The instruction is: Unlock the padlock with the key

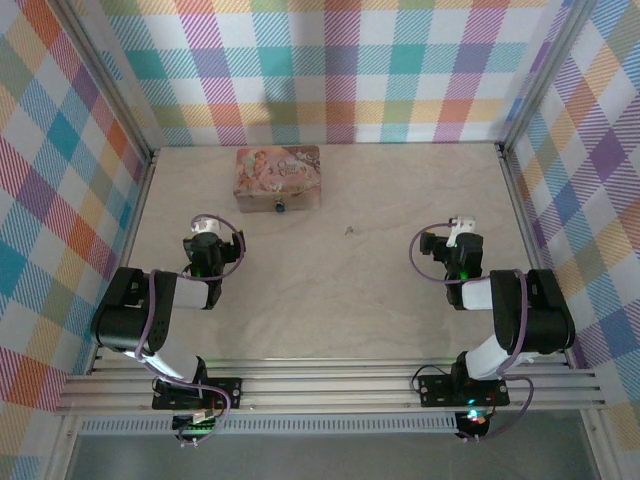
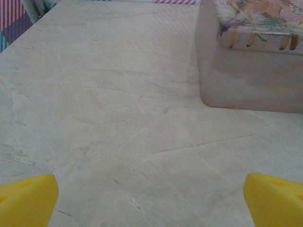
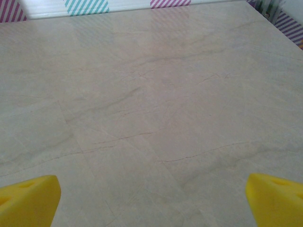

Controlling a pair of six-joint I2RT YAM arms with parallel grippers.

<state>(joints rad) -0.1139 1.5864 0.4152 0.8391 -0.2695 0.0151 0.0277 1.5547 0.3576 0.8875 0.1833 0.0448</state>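
Note:
The padlock [image 1: 280, 207] is a tiny blue-green speck hanging from the clasp on the front face of the pink tin [image 1: 278, 178]. The key [image 1: 348, 230] is a thin grey sliver lying alone on the table, right of the tin and apart from it. My left gripper [image 1: 205, 228] hovers near-left of the tin, open, with nothing between its yellow fingertips [image 2: 28, 201]. My right gripper [image 1: 460, 226] sits right of the key, also open and empty, its yellow fingertips [image 3: 274, 198] spread wide over bare table. The tin's corner [image 2: 251, 71] appears at the upper right of the left wrist view.
The beige marbled table [image 1: 380, 290] is walled by plaid panels [image 1: 340, 70] on the back and both sides, with metal rails [image 1: 330, 385] along the near edge. Open tabletop lies between the two arms.

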